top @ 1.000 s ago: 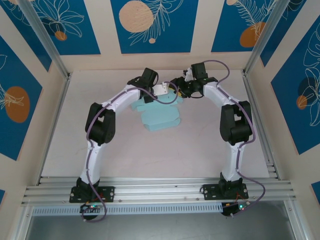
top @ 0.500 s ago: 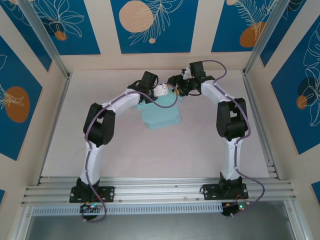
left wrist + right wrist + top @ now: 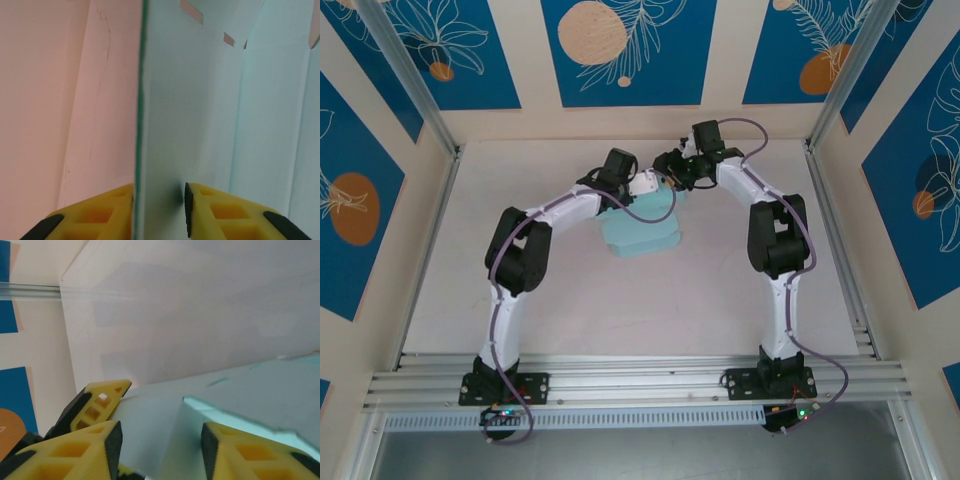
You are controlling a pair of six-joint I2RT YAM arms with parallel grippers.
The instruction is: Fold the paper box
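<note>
Pale-blue paper box (image 3: 642, 236) runs near-far; left hand (image 3: 159, 194), right hand (image 3: 161, 429) straddle it, grip unclear.

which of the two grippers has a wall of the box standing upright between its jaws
The left gripper: a panel of the paper box stands edge-on between its jaws. At the right gripper the card looks flatter, spreading out below the jaws.

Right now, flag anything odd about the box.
Nothing stands out. The box is half-folded at the far middle of the table, with no tear or crush visible; one panel stands on edge between the fingers of the left gripper, as folding needs.
</note>
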